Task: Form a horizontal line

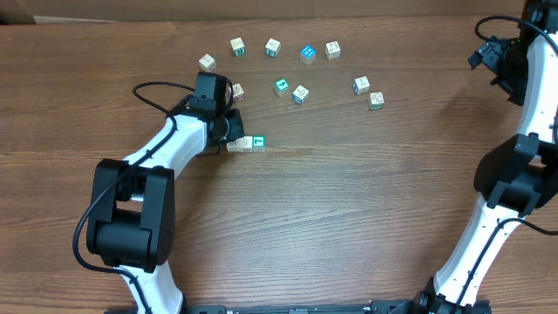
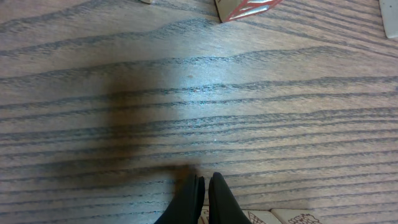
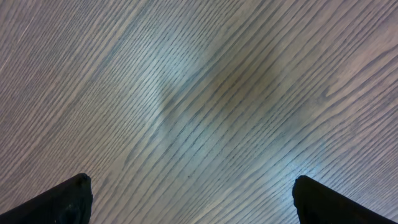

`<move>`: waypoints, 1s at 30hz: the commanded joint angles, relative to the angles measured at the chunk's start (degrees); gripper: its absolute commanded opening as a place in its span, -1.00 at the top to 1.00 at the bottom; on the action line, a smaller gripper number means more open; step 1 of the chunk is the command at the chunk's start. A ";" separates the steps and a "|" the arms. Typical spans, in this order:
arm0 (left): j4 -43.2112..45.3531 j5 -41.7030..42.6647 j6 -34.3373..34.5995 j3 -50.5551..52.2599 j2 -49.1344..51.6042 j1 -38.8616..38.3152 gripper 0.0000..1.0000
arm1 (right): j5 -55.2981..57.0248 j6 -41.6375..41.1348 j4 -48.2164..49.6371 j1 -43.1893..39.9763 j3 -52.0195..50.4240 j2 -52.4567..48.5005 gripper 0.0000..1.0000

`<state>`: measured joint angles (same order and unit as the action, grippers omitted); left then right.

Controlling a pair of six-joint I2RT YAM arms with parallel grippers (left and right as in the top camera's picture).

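Observation:
The horizontal line is a short row of pale wooden cubes with a teal-faced cube at its right end. Its left end is hidden under my left gripper. In the left wrist view the left gripper is shut with nothing between the fingers, and its tips are low over the wood. The tops of two pale cubes of the row show just to its right. My right gripper is open and empty over bare wood, at the far right.
Loose cubes lie scattered behind the row: pale ones, a blue one, a teal one, and more at the right. A red-edged cube shows in the left wrist view.

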<state>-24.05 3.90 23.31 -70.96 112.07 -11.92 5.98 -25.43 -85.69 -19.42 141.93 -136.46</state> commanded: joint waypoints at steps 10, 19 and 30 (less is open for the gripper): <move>0.11 0.11 -1.49 0.46 0.09 -0.11 0.91 | 0.11 0.22 0.11 -0.20 -0.17 0.96 -1.00; 0.37 -0.57 -1.49 0.46 0.09 -0.11 0.84 | 0.11 0.22 0.11 -0.20 -0.17 0.96 -1.00; 1.18 -3.50 -1.44 0.46 0.09 -0.09 0.76 | 0.11 0.22 0.11 -0.20 -0.20 0.96 -1.00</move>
<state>-23.31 2.20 23.31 -70.96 112.07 -11.92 5.98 -25.43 -85.71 -19.42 141.93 -136.46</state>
